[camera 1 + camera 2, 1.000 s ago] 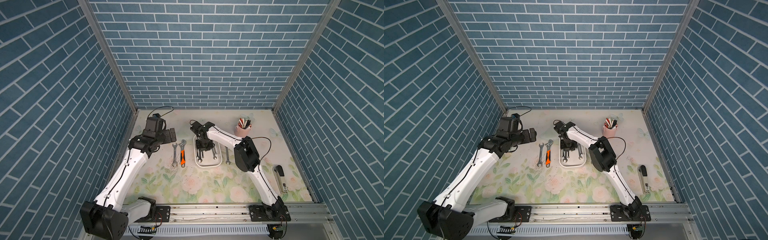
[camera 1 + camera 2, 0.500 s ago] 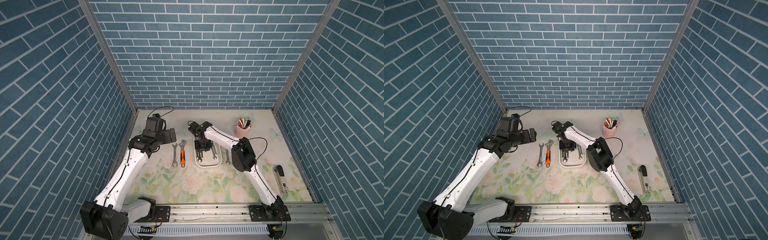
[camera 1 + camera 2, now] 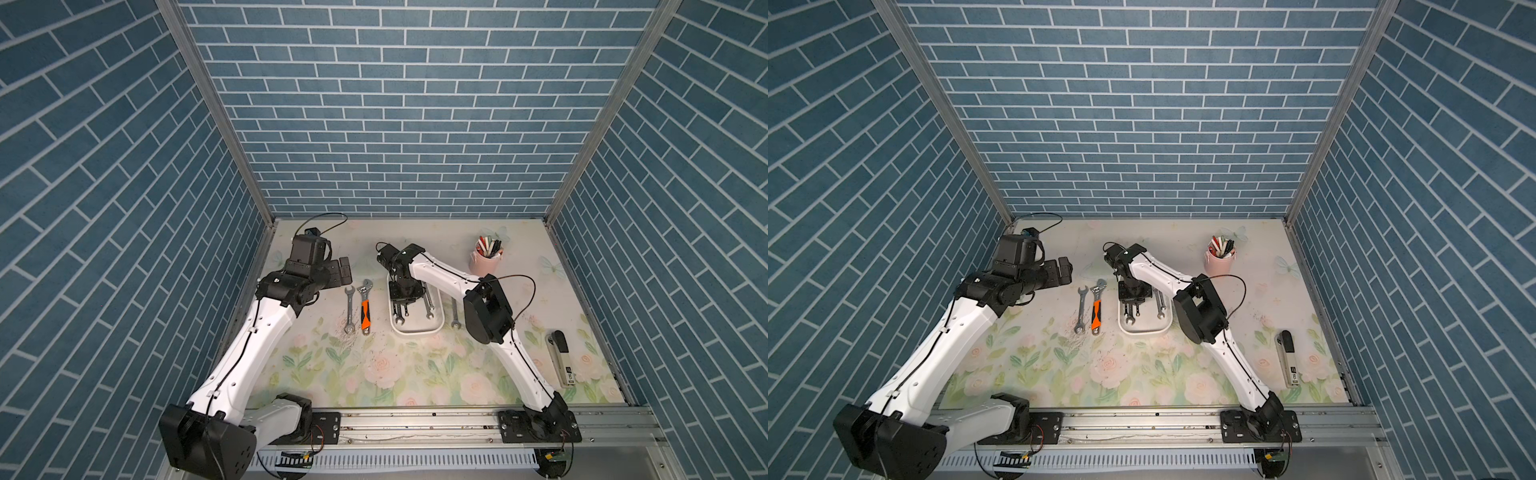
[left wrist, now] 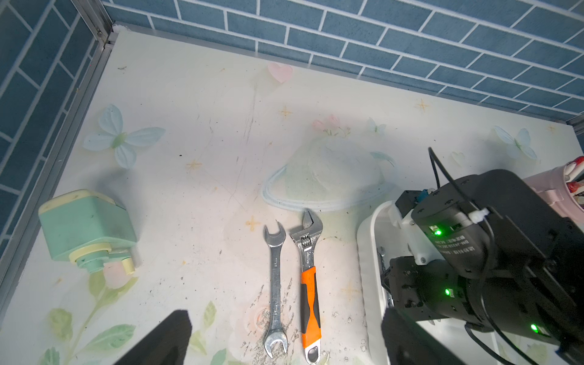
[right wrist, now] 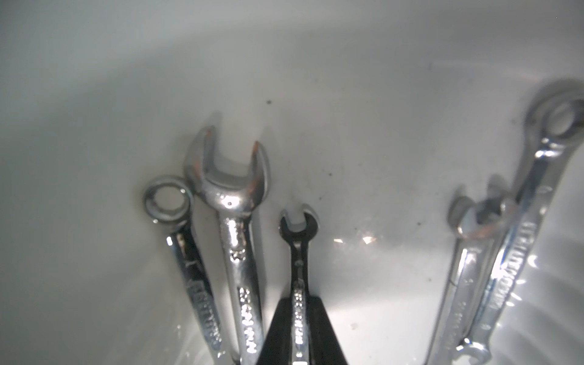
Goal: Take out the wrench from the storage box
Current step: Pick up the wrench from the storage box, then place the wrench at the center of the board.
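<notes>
The storage box is a white shallow tray at mid-table, and its wall also shows in the left wrist view. Several steel wrenches lie inside it. My right gripper reaches straight down into the box. It is shut on the shaft of a thin open-end wrench, which lies on the box floor. Beside that wrench are a larger open-end wrench and a ring-end one. My left gripper hangs open and empty above the table, left of the box.
On the mat left of the box lie a silver open-end wrench and an orange-handled adjustable wrench. Another wrench lies right of the box. A pink pen cup, a stapler and a green device stand further out.
My right gripper has closed on the thin wrench inside the box, after shifting slightly left. The left arm has not moved.
</notes>
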